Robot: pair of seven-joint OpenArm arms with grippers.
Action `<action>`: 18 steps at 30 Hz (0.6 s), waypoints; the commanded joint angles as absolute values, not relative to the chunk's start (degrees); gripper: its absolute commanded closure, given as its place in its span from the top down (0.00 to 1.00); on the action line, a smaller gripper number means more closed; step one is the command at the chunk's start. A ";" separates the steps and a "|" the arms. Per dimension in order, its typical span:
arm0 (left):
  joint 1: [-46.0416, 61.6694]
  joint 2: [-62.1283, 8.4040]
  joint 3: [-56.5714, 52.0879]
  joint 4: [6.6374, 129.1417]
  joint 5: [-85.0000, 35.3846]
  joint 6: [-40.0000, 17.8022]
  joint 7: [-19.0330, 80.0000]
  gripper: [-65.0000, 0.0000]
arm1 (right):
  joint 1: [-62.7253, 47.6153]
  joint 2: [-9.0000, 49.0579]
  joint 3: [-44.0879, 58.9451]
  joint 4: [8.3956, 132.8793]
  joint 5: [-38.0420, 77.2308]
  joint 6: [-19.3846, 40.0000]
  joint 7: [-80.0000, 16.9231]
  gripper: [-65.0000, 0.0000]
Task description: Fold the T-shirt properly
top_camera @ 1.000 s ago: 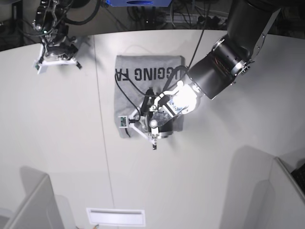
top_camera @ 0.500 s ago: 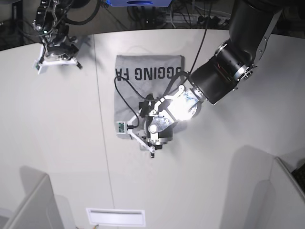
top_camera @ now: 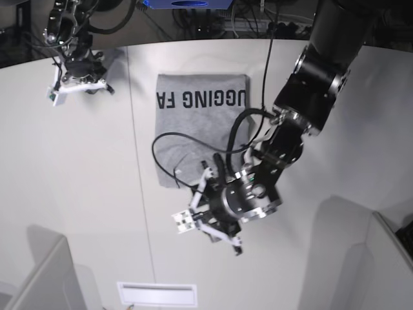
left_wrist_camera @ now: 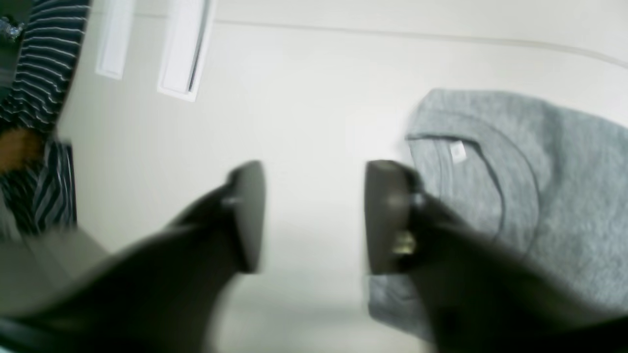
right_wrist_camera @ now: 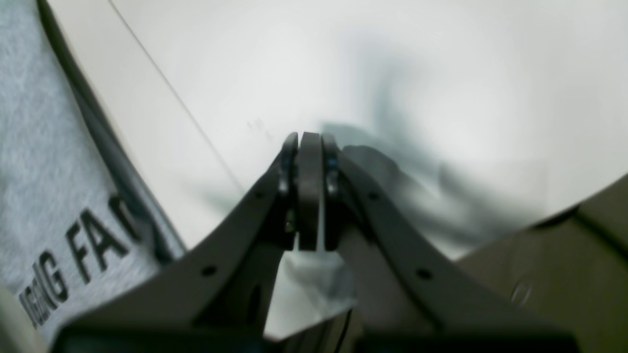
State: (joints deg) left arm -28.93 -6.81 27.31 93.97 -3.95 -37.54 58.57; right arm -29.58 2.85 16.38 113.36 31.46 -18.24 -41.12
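Observation:
The heather-grey T-shirt (top_camera: 193, 135) lies folded into a rectangle at mid-table, with black block lettering along its far edge. In the left wrist view its collar and neck label face up on the T-shirt (left_wrist_camera: 549, 162). My left gripper (top_camera: 205, 227) hovers over bare table just past the shirt's near edge. In its own view the left gripper (left_wrist_camera: 314, 196) is open with nothing between its fingers. My right gripper (top_camera: 77, 82) sits at the far left corner, away from the shirt. Close up, the right gripper (right_wrist_camera: 304, 139) is shut and empty, with the lettered T-shirt (right_wrist_camera: 29, 147) off to its left.
A white slotted plate (top_camera: 156, 294) lies at the table's near edge, also seen as the plate (left_wrist_camera: 184, 49) in the left wrist view. Grey partition panels (top_camera: 45, 278) stand at both near corners. A striped sleeve (left_wrist_camera: 44, 59) shows at that view's left. A black cable (top_camera: 161, 145) loops over the shirt.
My left gripper has come off the shirt's lower part and moved toward the table's near edge, with its jaws now apart. The right arm has barely shifted.

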 commanded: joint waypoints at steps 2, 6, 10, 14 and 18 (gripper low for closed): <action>-24.31 -8.57 22.11 101.58 -3.82 -37.32 58.42 0.05 | -31.25 4.62 16.66 114.42 31.34 -16.66 -36.70 0.00; -13.14 -12.26 14.55 111.69 -3.82 -37.32 53.05 0.00 | -34.95 4.88 17.19 114.51 31.25 -8.48 -26.68 0.00; -1.10 -17.45 9.27 113.10 -3.74 -37.41 35.65 0.00 | -39.16 5.41 16.75 114.42 25.19 -2.15 -16.48 0.00; 13.49 -21.05 3.82 112.66 -3.74 -37.32 12.18 0.00 | -42.95 2.15 17.45 114.33 19.03 4.26 -5.67 0.00; 25.54 -20.70 -2.77 110.02 -3.74 -37.32 -8.31 0.00 | -46.46 -0.84 19.30 114.33 16.75 9.36 5.67 0.00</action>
